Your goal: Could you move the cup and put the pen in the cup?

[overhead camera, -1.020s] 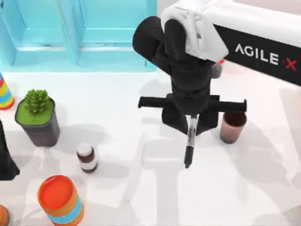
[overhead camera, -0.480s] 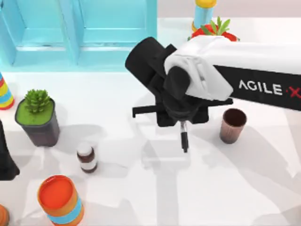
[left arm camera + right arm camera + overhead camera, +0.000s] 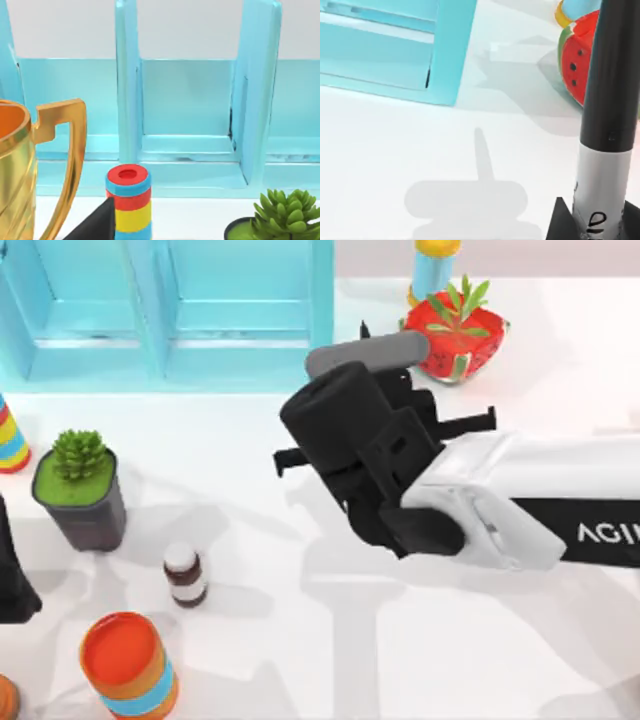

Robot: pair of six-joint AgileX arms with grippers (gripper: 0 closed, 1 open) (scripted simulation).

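the right arm (image 3: 520, 515) reaches in from the table's right side with the right gripper (image 3: 597, 220) clenched on the pen (image 3: 607, 130), which is carried clear of the table with its black end pointing away from the wrist; the cup's rim must be located before lowering, and the pen kept vertical over it. the top view gives the arm's overall position above mid-table, whereas the right wrist view shows the grasp at the pen's white-grey label band and the watermelon-patterned pot (image 3: 577, 57) beyond. the left gripper sits parked at the table's left, fingers' state cannot be told, near the striped cylinder (image 3: 128, 202).

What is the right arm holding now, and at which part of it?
The right end effector holds the pen, gripped on its pale label band; the black end sticks out beyond the fingers.
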